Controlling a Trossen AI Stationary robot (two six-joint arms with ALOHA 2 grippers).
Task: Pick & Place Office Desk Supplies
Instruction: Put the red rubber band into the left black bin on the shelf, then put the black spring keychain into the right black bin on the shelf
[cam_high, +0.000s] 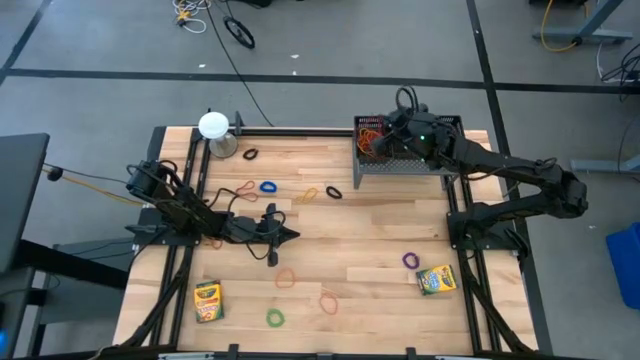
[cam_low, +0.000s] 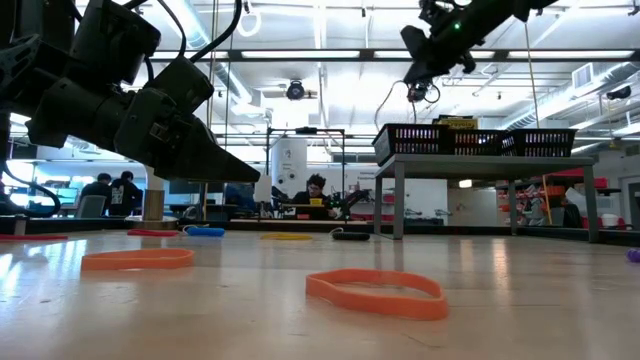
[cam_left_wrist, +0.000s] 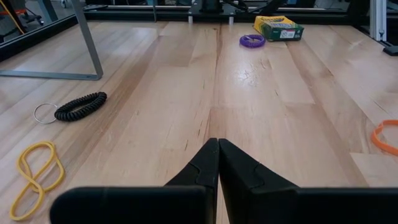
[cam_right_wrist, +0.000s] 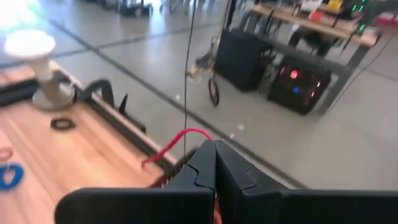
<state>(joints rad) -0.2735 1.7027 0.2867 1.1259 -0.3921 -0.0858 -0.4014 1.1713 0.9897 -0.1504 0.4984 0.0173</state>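
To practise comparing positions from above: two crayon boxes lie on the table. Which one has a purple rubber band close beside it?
The crayon box on the right, in front of the right arm's base. The purple rubber band lies just beside it; the crayon box on the left has none close.

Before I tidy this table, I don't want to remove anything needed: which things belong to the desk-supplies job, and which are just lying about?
Job:
rubber bands, e.g. blue, green, purple, orange
left crayon box
right crayon box
red band at the shut right gripper
black coiled keyring
wire-mesh rack

Lying about:
white round-topped object
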